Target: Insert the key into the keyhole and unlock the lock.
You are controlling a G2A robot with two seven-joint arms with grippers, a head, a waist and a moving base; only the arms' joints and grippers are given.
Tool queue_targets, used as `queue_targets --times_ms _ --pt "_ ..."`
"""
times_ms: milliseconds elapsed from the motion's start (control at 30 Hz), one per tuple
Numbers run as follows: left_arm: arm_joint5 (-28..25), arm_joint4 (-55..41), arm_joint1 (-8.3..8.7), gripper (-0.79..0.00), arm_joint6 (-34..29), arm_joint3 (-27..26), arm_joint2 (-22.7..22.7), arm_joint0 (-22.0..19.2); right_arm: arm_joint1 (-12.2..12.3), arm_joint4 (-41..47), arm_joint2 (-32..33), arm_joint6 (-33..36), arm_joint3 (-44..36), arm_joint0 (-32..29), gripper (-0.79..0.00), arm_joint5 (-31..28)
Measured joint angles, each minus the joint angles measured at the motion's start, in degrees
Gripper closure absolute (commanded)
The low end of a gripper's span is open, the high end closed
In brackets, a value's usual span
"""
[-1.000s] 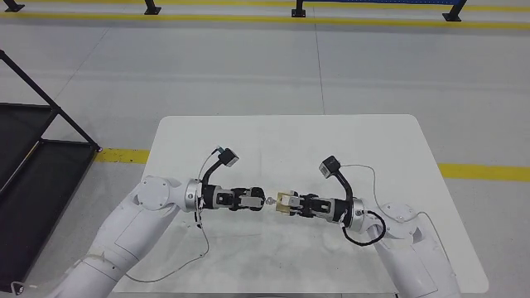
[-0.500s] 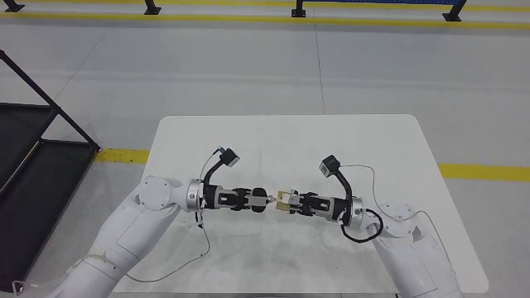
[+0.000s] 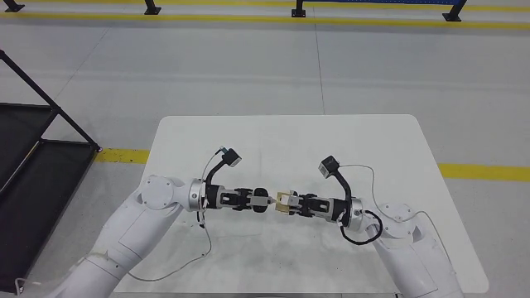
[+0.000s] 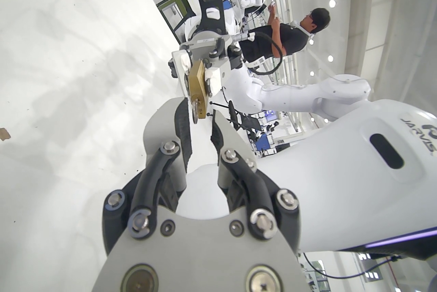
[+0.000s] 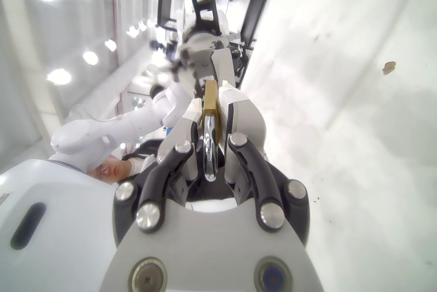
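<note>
**Key at the padlock's base, turn not yet made**

- Left gripper: held level above the white table, pointing straight at the other arm. Its fingers stand a narrow gap apart. They flank the key's head but do not visibly pinch it.
- Key: small and silvery, with its head right up against the base of the padlock. No blade shows, so it looks fully seated in the keyhole, though I cannot confirm the depth.
- Padlock: brass body, carried in mid-air between the two arms, with the keyhole end facing the left arm. The chrome shackle runs back between the holder's fingers toward its palm.
- Right gripper: clamped on the padlock's flat faces. The grip looks square.

Judgement on the step in hand, which is taking the key and turning it:
- Close the left fingers flat onto the key's head, not onto its edge, before any rotation.
- Roll the left wrist about the key's own axis. Keep both arms in line so no sideways load bends the key or cocks it.
- The right arm should hold rigid against the torque.
- Risk: the shackle has little room to spring out toward the right palm, which may mask the release.
</note>
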Motion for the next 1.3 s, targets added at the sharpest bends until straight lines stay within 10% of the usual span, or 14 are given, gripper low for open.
queue_targets --times_ms 300,1300 --pt "0.56 -0.24 -0.16 0.0 -0.05 0.83 0.43 -0.45 0.33 0.15 -0.76 0.67 -0.36 0.18 0.0 -0.55" --pt "-0.28 0.97 -0.37 0.0 2.02 0.57 0.31 -0.26 1.1 0.06 -2.5 -2.45 -0.42 0.74 0.0 0.62"
